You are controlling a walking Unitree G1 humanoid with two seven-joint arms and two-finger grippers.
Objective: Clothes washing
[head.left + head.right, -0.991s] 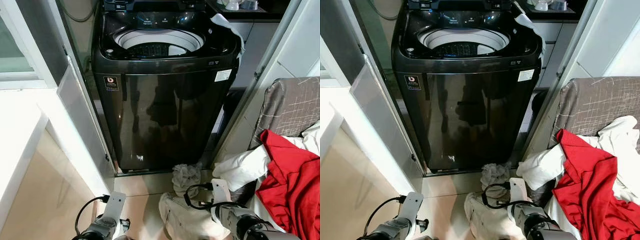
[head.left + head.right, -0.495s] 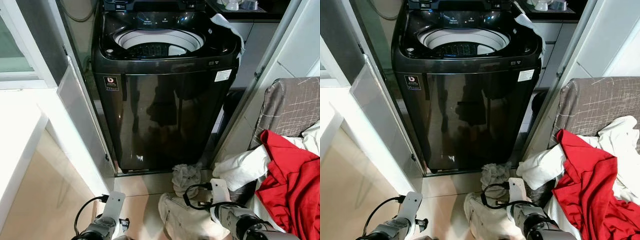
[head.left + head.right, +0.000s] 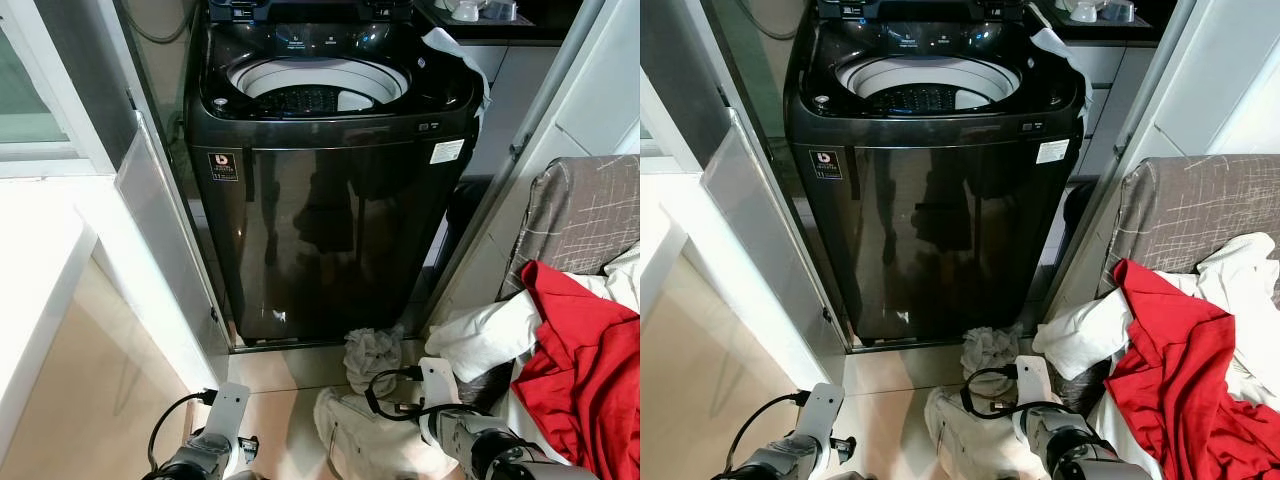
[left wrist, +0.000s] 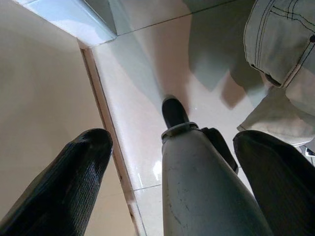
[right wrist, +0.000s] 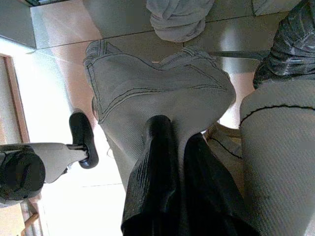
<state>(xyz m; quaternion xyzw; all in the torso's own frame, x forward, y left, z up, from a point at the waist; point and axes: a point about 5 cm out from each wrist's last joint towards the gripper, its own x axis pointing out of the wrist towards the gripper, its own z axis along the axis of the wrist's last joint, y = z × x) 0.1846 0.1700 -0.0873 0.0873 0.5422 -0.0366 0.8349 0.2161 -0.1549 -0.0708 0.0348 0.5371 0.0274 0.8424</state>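
On the pale tiled floor (image 3: 275, 400) in front of the dark top-loading washing machine (image 3: 330, 200), a pair of beige trousers (image 3: 365, 440) hangs bunched low down, pinched in the right gripper (image 5: 170, 147). In the right wrist view its two black fingers (image 5: 152, 162) lie close together with the waistband cloth clamped between them, the seams and belt loops of the garment spreading out beyond the tips. Just past the trousers, against the foot of the machine, sits a small crumpled grey cloth (image 3: 372, 355).

The machine's lid is up and its pale drum opening (image 3: 318, 85) faces the camera; a white rag (image 3: 455, 50) drapes over its right rear corner. The tall glossy front stands between the low-held trousers and the opening.

To the right, a grey patterned sofa (image 3: 585, 215) carries a heap of laundry: a red garment (image 3: 585, 360) on top of white clothes (image 3: 490, 335) that spill toward the right arm. To the left, a white door frame (image 3: 150, 250) and a light panel close in that side.

The left gripper (image 4: 172, 152) hangs low over bare floor, its fingers (image 4: 69, 187) spread wide apart and holding nothing, with the robot's own grey leg and black foot (image 4: 173, 112) showing between them.
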